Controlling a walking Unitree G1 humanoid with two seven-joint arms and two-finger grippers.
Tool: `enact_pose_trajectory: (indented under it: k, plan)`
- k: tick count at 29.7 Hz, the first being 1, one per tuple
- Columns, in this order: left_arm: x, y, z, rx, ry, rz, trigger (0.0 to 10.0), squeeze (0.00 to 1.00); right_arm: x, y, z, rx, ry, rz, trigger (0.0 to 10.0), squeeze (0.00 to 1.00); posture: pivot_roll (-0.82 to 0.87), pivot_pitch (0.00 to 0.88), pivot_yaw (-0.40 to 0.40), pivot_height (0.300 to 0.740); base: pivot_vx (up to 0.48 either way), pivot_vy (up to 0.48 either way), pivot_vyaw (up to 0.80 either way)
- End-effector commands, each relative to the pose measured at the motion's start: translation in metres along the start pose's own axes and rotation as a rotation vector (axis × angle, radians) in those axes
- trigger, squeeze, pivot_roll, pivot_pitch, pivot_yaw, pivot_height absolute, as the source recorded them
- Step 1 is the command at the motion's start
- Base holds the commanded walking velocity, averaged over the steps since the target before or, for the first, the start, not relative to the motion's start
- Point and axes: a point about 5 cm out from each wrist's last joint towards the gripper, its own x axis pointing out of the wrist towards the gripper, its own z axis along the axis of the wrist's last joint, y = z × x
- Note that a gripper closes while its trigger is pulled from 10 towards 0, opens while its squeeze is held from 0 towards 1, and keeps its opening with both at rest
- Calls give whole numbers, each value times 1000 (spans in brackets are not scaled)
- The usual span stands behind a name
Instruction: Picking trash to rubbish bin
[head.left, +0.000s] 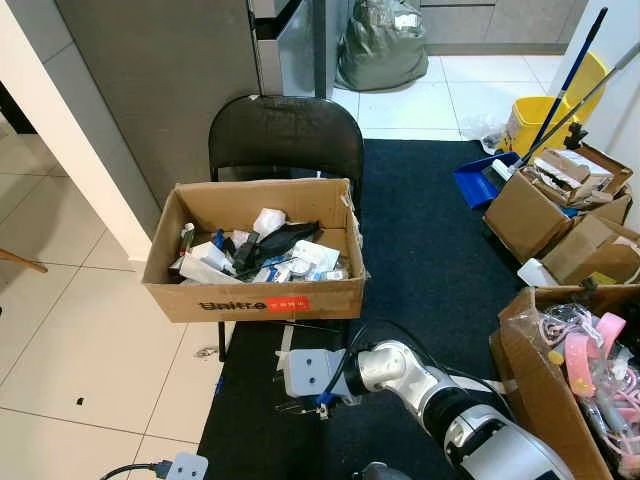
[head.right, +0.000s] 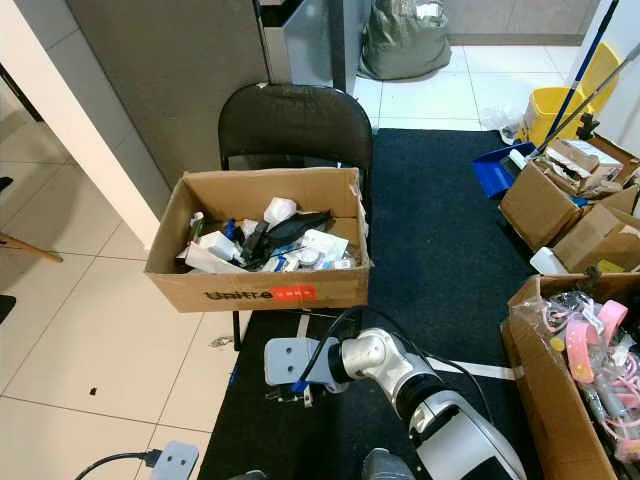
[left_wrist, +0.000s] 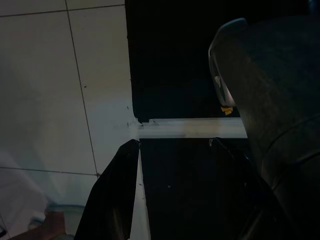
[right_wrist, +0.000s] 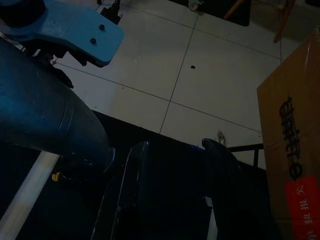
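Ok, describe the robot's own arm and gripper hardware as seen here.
The right arm is glossy silver in rounded segments with black bands at the joints, a black cable looping over it, and a flat pale grey wrist plate. The right gripper has two long black fingers. The left gripper's black finger is dim.

Home interior: tiled floor, dark rug, folding chair, mop bucket, cardboard boxes.

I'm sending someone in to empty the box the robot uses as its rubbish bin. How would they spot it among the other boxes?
Find the black folding chair at the black carpet's left edge, facing away from the grey cabinet. The cardboard box sits on its seat, open and full of mixed trash. Unlike the boxes on the floor to the right, it is raised and has black Unitree lettering and a red label on its front.
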Motion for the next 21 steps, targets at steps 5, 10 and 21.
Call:
enact_pose_trajectory:
  k: [5,10,21]
  plan:
    - [1,-10,0,4,4,-28,10000,0,1,-2,2,-5,-2,5,10000,0,-41,87,52,740,0,0,0]
    - [1,-10,0,3,5,-28,10000,0,1,-2,2,-5,-2,5,10000,0,-41,87,52,740,0,0,0]
    - [1,-5,0,9,8,-21,10000,0,2,-1,2,-4,-1,6,10000,0,-44,80,51,740,0,0,0]
